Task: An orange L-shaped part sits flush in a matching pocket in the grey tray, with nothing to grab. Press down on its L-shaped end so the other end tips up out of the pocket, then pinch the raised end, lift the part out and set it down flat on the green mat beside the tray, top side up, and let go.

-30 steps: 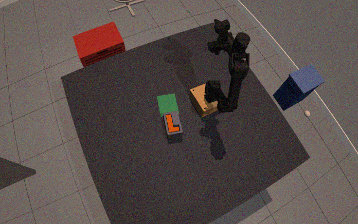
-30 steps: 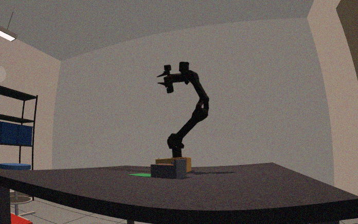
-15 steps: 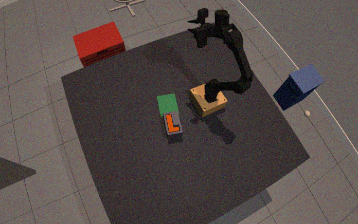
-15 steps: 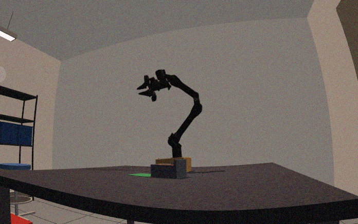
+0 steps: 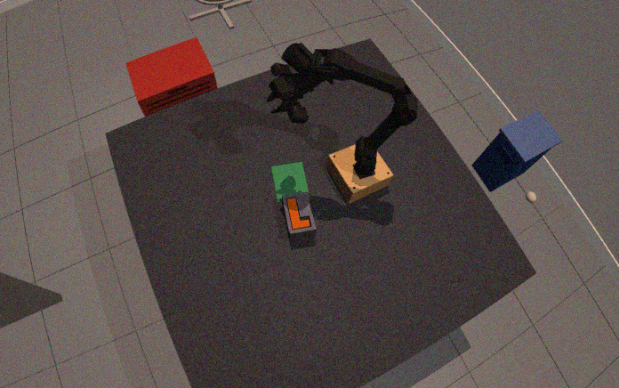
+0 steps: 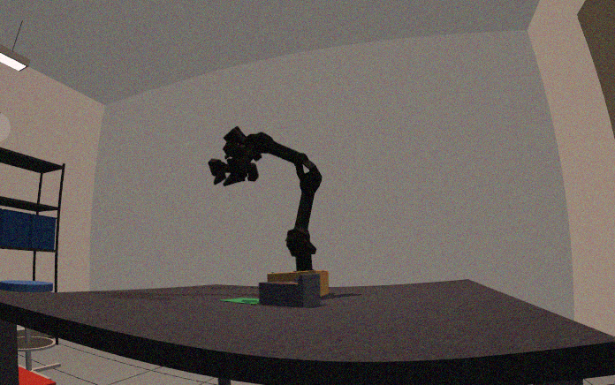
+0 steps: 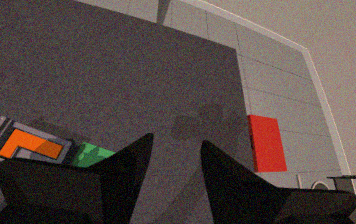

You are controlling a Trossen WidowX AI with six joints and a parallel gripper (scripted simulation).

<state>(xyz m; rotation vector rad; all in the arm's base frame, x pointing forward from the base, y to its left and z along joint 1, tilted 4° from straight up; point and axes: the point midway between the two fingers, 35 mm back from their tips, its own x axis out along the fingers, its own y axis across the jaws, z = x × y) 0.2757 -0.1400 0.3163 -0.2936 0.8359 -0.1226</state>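
orange part (image 5: 299, 216) flush in grey tray (image 5: 301, 237), end effector (image 5: 285, 107) half-closed, empty, high above; risks pressing wrong end if descent misaligned.

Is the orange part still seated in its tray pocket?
Yes: the orange part lies flush in the grey tray; the gripper hangs high, away from it.
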